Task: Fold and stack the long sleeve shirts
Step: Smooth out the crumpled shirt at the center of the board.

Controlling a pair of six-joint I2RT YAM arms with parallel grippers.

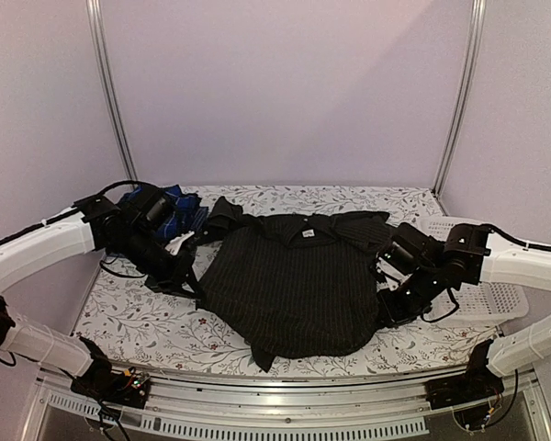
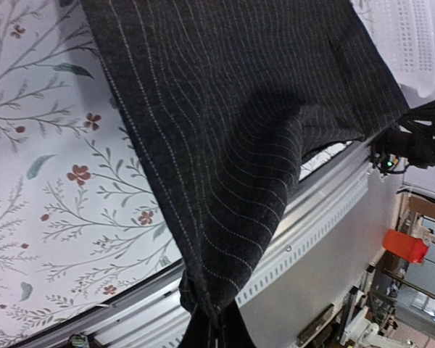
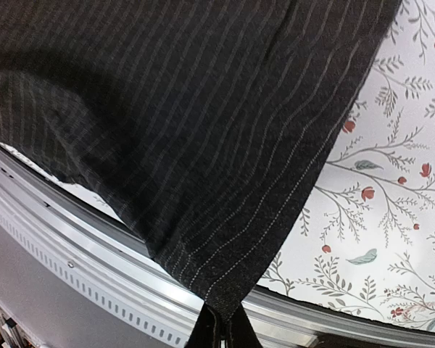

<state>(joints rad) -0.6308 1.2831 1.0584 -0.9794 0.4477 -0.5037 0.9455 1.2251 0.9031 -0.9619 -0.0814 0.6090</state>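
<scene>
At the far left of the table point(image 1: 133, 322), towards the back, a blue-and-navy plaid shirt point(image 1: 178, 204) lies bunched beside the left arm. The left gripper point(image 1: 184, 272) is raised at the left side edge of the black pinstriped shirt point(image 1: 294, 285), and its jaws are clamped together on that cloth. In the left wrist view the fabric point(image 2: 225, 145) narrows into a gathered fold that runs straight into the closed left gripper point(image 2: 212, 328), with the floral table cover point(image 2: 43, 181) showing to one side.

The pinstriped shirt is spread across the middle of the table, collar towards the back wall and hem towards the near rail, one corner of it reaching the front edge.

The right gripper point(image 1: 387, 308) meets the shirt's right side edge, likewise closed on the cloth; in the right wrist view the striped fabric point(image 3: 167, 130) tapers down into the pinched right gripper point(image 3: 217, 328). Beneath that arm rests a white mesh basket point(image 1: 498, 299), apart from the shirt
</scene>
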